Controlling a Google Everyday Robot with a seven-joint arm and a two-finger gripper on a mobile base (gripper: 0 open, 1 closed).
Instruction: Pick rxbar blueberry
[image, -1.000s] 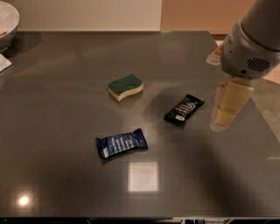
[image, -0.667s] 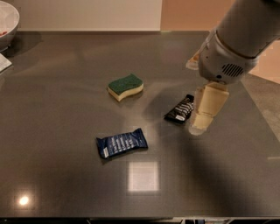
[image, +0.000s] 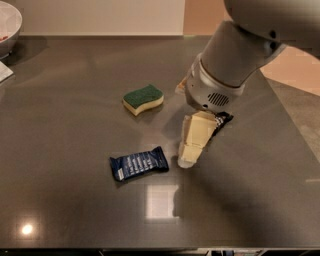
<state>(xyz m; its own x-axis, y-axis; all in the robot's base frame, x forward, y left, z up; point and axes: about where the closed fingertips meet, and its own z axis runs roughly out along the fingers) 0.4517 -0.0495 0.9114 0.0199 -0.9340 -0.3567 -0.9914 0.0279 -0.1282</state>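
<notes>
Just right of rxbar (image: 139, 164), gripper (image: 189, 159) is hovering, spread fully open, probably needing leftward centring across the narrow width.

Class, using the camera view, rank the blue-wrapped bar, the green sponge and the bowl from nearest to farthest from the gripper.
1. rxbar blueberry: just image-left of the gripper, which hangs low over the middle of the scene.
2. green sponge: farther back, image-left.
3. bowl: far back-left corner.
</notes>
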